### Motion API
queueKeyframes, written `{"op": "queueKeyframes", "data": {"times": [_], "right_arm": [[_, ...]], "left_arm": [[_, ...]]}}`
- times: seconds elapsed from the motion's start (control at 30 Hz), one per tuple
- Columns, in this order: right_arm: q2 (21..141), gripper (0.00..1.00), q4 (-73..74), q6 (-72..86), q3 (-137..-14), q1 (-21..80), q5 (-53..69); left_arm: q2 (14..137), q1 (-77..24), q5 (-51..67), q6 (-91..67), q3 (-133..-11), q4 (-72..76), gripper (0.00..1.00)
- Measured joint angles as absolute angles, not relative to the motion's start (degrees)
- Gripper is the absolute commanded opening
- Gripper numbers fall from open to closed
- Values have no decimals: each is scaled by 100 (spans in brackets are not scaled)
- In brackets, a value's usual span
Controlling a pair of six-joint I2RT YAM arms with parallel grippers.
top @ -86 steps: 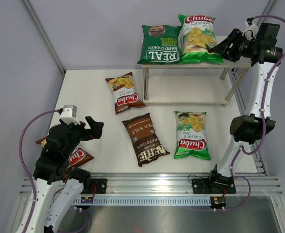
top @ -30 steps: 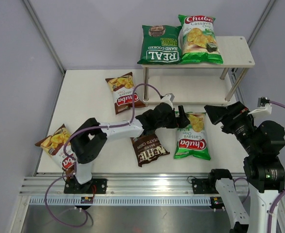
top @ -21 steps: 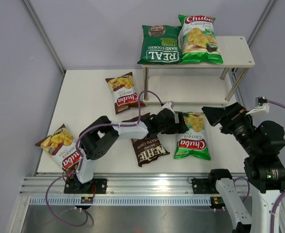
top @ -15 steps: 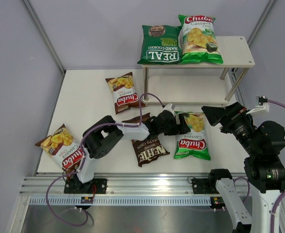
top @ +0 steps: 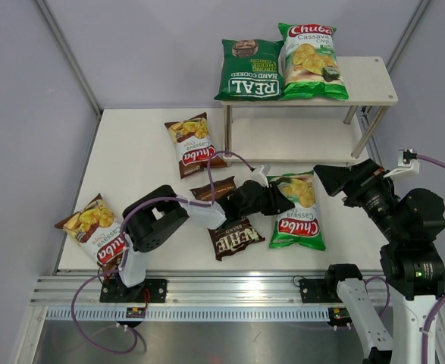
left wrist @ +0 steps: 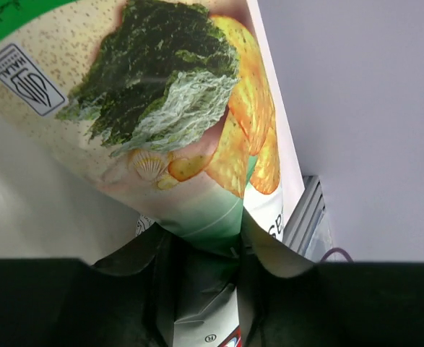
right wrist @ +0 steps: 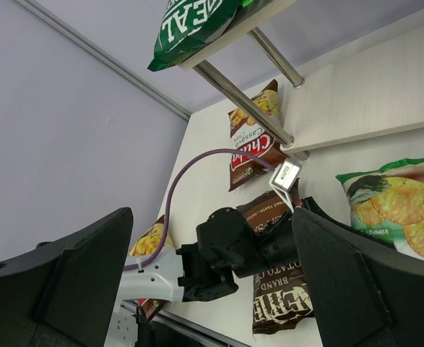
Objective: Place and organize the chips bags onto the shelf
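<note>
Seemingly pinched: glossy Chuba bag (top: 301, 218) (crimped).

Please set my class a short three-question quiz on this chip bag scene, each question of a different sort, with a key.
1. True or false: the shelf holds three bags on its top board.
2. Which bag does the left end effector pinch? A the dark brown bag; B the light green bag off the shelf; C the dark green bag.
3. Fill in: ___ bags are not yet on the shelf.
Key: 1 false; 2 B; 3 four.
</note>
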State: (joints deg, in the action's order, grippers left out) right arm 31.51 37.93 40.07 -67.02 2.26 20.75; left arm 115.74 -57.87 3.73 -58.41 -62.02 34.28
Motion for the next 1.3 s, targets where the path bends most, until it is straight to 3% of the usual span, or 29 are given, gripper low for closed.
{"op": "queueKeyframes", "data": {"times": [0.27, 0.47, 0.93, 1.13, 1.3], "right_arm": [[3151, 99, 3754, 3986, -6692, 226, 2075], [3151, 100, 3752, 3883, -6685, 226, 2047], [3658, 99, 4228, 2814, -7773, 491, 1461], [3946, 99, 4171, 2637, -8154, 576, 1782], [4661, 99, 3317, 3236, -8125, 637, 3341]], "left_arm": [[11059, -5846, 327, -5745, -5559, 3669, 12], [10175, -5841, 320, -5721, -4943, 3677, 9], [5900, -6346, -574, -4482, -3741, 2703, 8], [4508, -6541, -1245, -3691, -4233, 1415, 7], [5017, -6204, -1756, -3063, -5994, 3, 4]]}}
